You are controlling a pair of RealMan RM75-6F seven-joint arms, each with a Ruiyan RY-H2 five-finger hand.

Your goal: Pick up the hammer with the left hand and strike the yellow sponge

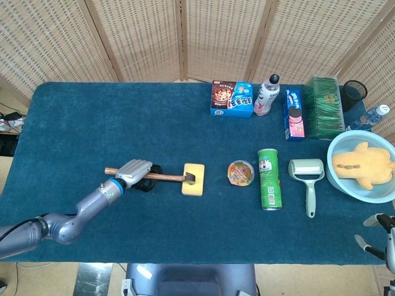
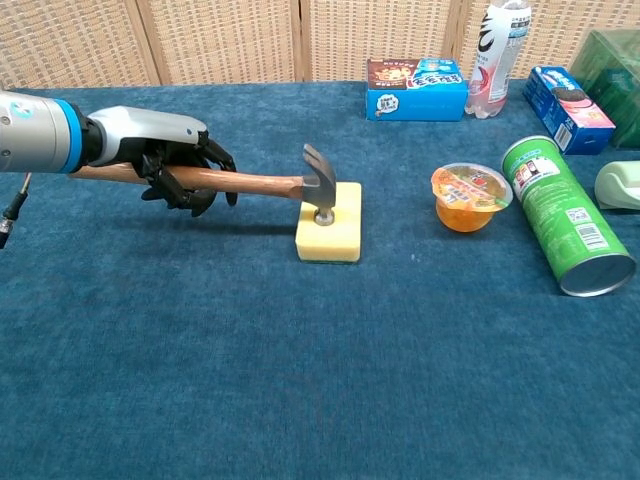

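My left hand point(image 2: 175, 160) point(image 1: 137, 172) grips the wooden handle of the hammer point(image 2: 262, 183) point(image 1: 165, 177). The steel head points down and presses into the top of the yellow sponge point(image 2: 331, 237) point(image 1: 196, 184), denting it. The sponge lies on the blue tablecloth just right of my left hand. Only a few fingers of my right hand point(image 1: 376, 231) show at the lower right corner of the head view, spread apart with nothing in them.
To the right of the sponge sit a jelly cup point(image 2: 470, 196), a green can point(image 2: 566, 213) on its side and a lint roller point(image 1: 307, 179). Snack boxes point(image 2: 416, 87) and a bottle point(image 2: 499, 45) line the far edge. A blue bowl point(image 1: 338, 176) holds a yellow toy.
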